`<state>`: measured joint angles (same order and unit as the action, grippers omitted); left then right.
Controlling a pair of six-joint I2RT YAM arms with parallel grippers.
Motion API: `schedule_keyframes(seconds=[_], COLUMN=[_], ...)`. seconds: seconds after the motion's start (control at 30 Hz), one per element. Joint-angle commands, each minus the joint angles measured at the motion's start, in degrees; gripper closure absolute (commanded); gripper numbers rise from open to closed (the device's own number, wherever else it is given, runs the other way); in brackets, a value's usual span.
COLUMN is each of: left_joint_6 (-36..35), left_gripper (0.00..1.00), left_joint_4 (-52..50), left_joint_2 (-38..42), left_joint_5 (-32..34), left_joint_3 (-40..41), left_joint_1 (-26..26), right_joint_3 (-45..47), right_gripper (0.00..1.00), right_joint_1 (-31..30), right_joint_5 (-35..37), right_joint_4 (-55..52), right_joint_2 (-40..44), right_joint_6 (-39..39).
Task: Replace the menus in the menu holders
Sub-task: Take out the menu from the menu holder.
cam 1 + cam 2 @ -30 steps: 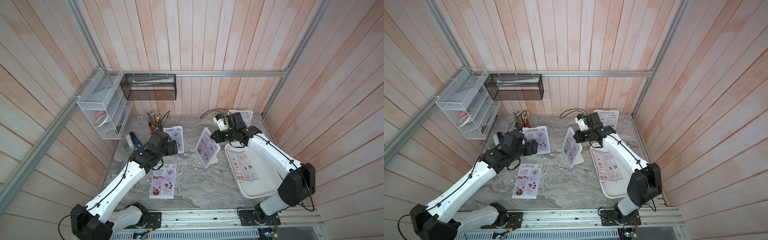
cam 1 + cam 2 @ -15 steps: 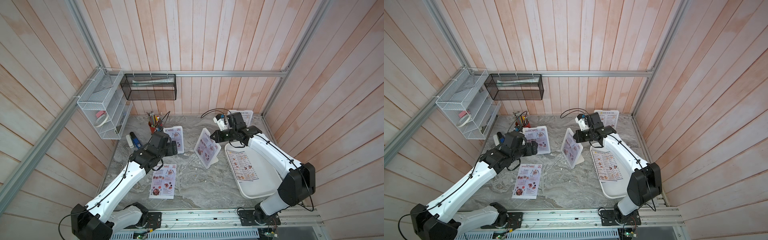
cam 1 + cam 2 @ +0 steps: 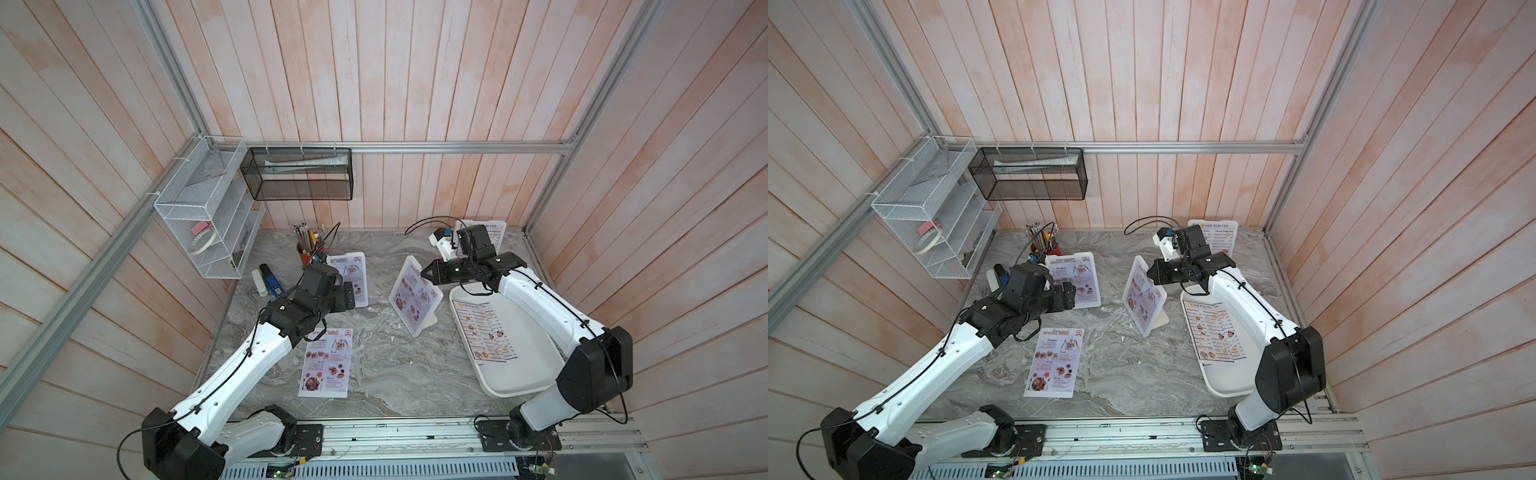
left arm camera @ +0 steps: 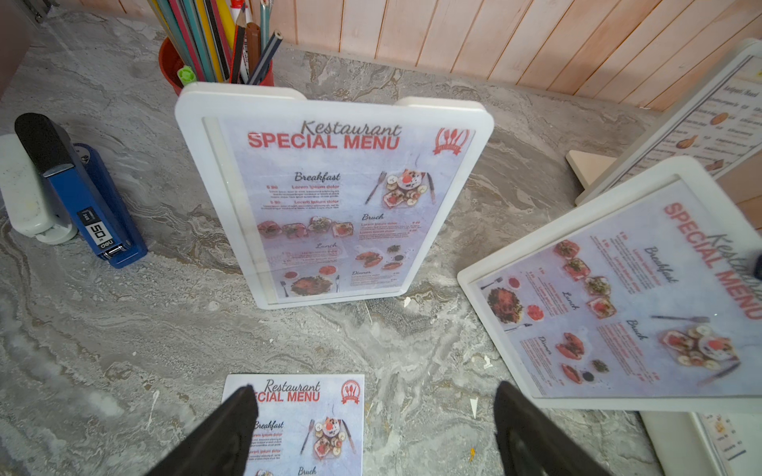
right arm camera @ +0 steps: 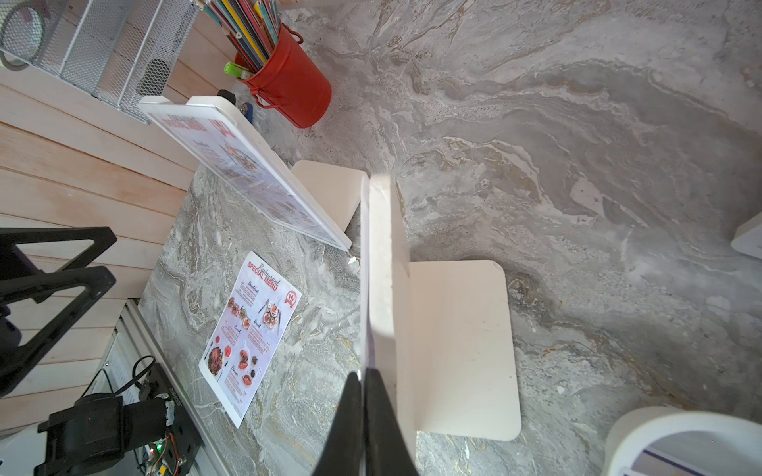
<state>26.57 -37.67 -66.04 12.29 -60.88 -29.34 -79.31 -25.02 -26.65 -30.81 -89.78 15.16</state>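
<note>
Right hand (image 5: 363,377) pinched on middle menu (image 3: 1142,295) | left hand (image 4: 373,387) spread | menu holders (image 4: 185,123) (image 5: 453,342) (image 3: 1223,239) 3 | Special Menus (image 3: 1073,282) (image 3: 1054,361) 3, one loose

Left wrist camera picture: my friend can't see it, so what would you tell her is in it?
A white menu holder stands on the grey marble table, showing a red-headed Special Menu. The open left claw hangs near a loose menu sheet; a second holder, a blue stapler and a red pencil cup are nearby.

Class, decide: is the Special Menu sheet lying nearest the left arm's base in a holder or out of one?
Out: the loose menu lies flat on the table, with no white frame around it.
</note>
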Motion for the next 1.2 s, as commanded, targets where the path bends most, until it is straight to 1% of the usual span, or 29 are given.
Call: schedule_keyframes(seconds=[0.0,0.23,0.47,0.6,0.87,1.03,1.1,1.17], left_joint_6=[-0.2,-0.6,-0.6,-0.6,-1.0,-1.3,-1.5,-1.7], left_gripper=[0.08,0.08,0.08,0.08,0.08,0.08,0.08,0.07], left_joint_4=[1.1,0.9,0.9,0.8,-0.7,-1.7,-1.9,-2.5], left_joint_2=[-0.6,-1.1,-1.1,-1.0,-0.4,0.4,0.8,1.2], left_joint_5=[-0.4,-0.4,-0.3,-0.2,1.6,1.9,1.9,2.5], left_joint_3=[-0.4,-1.3,-1.2,-1.5,-3.6,-4.1,-4.3,-4.4], left_joint_1=[0.2,0.2,0.2,0.2,0.5,2.6,3.3,4.2], right_joint_3=[0.1,0.0,-0.9,-2.9,-11.3,-19.3,-22.0,-24.0], right_gripper=[0.91,0.90,0.94,0.96,1.00,1.00,1.00,1.00], right_joint_1=[0.3,0.4,0.4,0.6,1.6,1.6,1.2,-0.6], right_joint_5=[-2.6,-2.8,-1.3,-0.5,0.1,-0.6,-1.3,-2.0], right_joint_4=[2.8,2.8,1.8,1.2,-2.4,-4.9,-5.4,-5.3], right_joint_2=[2.1,2.0,2.1,2.7,3.8,4.5,4.7,5.0], right_joint_6=[0.9,0.9,0.2,-0.2,-2.0,-3.2,-3.3,-3.3])
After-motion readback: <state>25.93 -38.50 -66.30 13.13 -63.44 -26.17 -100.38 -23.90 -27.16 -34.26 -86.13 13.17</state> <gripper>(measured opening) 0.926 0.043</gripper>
